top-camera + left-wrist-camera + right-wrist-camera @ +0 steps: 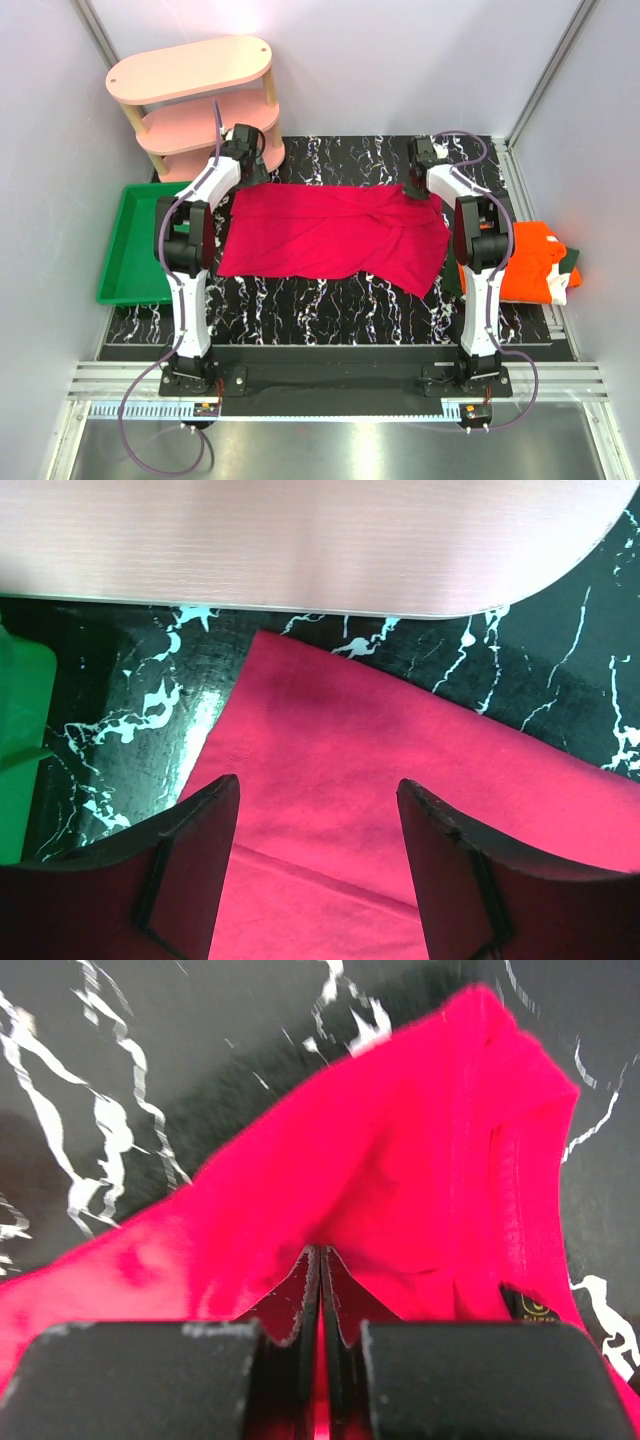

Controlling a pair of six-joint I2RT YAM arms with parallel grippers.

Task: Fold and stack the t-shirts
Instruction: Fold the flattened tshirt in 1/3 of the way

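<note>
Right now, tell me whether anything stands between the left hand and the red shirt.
Nothing visible does. The left hand is open just above a corner of the red shirt; the pink shelf lies beyond, the green tray to the side.

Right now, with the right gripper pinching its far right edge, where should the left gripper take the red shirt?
Take the red shirt by its far-left corner, coming down from above. The cloth lies flat there with both edges bare on the table, the pink shelf crowds the far side, and the open left gripper hovers just inside that corner.
</note>
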